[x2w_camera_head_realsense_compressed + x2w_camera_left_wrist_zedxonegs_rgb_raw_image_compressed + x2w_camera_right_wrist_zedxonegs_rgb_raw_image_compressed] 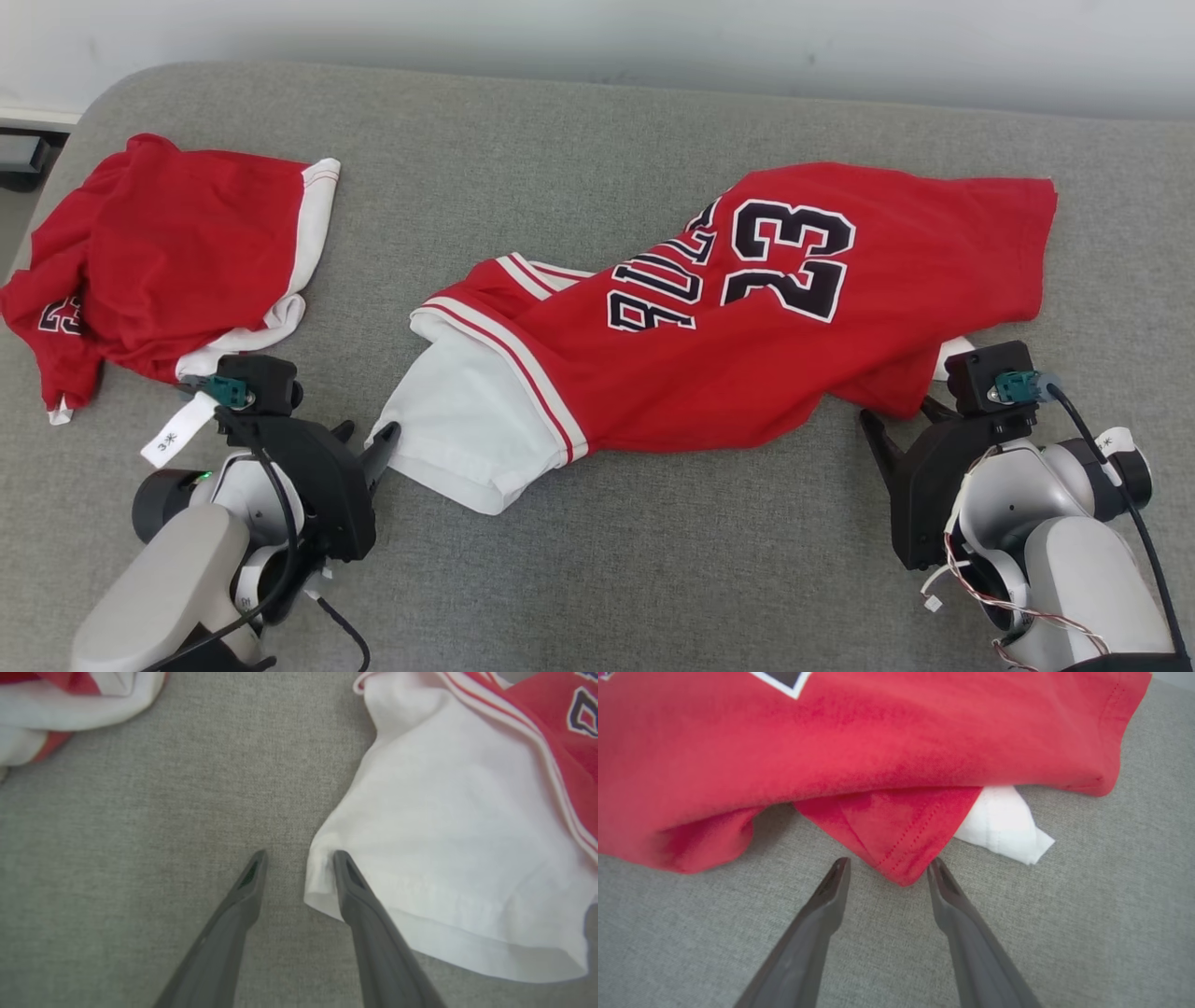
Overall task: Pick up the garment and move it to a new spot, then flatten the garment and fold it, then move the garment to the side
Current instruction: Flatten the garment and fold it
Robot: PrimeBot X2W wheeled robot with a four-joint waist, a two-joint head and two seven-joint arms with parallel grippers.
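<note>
Garment (747, 308) lies rumpled; left gripper (301, 856), right gripper (887, 861) gape at its near corners.

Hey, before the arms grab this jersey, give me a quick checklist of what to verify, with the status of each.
1. The left gripper is open: ok.
2. Corner of the white sleeve sits between its fingers: ok.
3. The right gripper is open around the red hem corner: ok.
4. Cloth gripped on either side: not ok.
5. The jersey lies flat: not ok, rumpled.
6. The second garment lies apart from it: ok.
</note>
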